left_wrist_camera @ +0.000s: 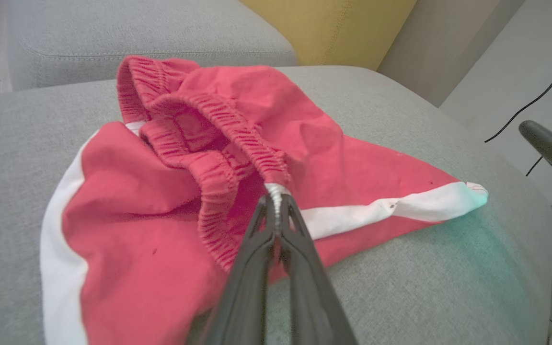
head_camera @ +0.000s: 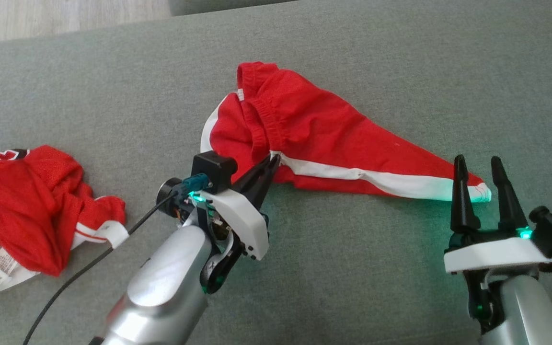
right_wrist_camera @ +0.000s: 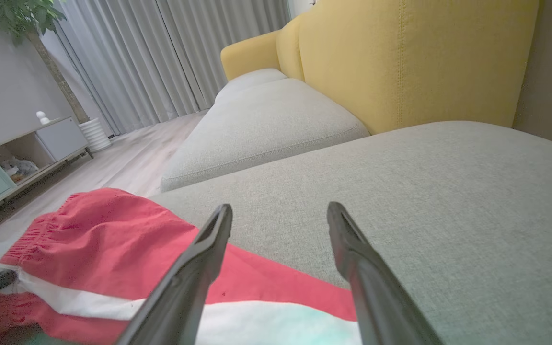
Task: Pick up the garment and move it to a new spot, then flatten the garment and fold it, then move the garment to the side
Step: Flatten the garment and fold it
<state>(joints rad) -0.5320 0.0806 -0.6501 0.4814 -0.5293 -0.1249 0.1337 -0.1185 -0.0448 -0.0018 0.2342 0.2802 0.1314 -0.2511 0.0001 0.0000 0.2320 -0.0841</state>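
The garment (head_camera: pixel 324 129) is a pair of red shorts with white side stripes, lying crumpled on the grey sofa cushion (head_camera: pixel 352 268). My left gripper (head_camera: pixel 274 158) is shut on its elastic waistband where the white stripe ends, and the left wrist view shows the pinch up close (left_wrist_camera: pixel 276 191) against the red cloth (left_wrist_camera: pixel 161 215). My right gripper (head_camera: pixel 477 163) is open, its fingers upright just beside the white hem tip of the stretched-out leg. In the right wrist view the right gripper (right_wrist_camera: pixel 280 211) hovers over the garment's edge (right_wrist_camera: pixel 103 230) with nothing between the fingers.
A second red and white garment (head_camera: pixel 27 201) lies bunched at the cushion's left side. A black cable (head_camera: pixel 89 263) trails from my left wrist. The yellow backrest (right_wrist_camera: pixel 424 57) rises behind the cushion, and wooden floor lies beyond its far edge.
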